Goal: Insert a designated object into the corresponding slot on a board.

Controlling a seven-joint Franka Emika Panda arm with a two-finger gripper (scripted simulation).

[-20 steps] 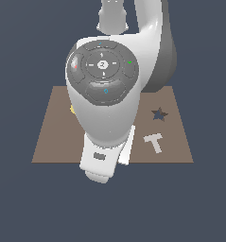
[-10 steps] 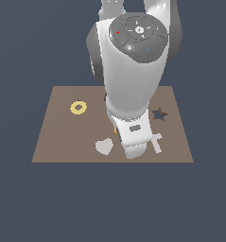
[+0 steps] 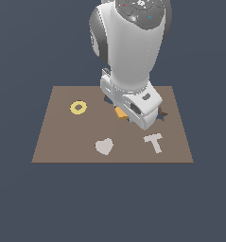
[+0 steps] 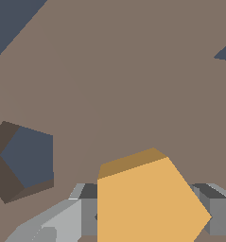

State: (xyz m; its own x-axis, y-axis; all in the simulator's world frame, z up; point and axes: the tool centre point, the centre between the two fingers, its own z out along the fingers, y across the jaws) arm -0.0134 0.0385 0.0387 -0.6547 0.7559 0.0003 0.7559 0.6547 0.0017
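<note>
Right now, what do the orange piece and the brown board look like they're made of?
It's a simulator render, so this is only a guess. The orange pentagon block looks like plain matte plastic or painted wood: flat colour, sharp edges, no shine. The board looks like matte brown card or wood: even colour, no grain, no gloss, and the pentagon slot is cut right through it.

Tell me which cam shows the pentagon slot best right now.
Wrist view. The pentagon slot is mostly visible there as a dark cutout in the board, off to one side of the orange pentagon block between the gripper fingers. In the exterior view the arm hides part of the slot.
</note>
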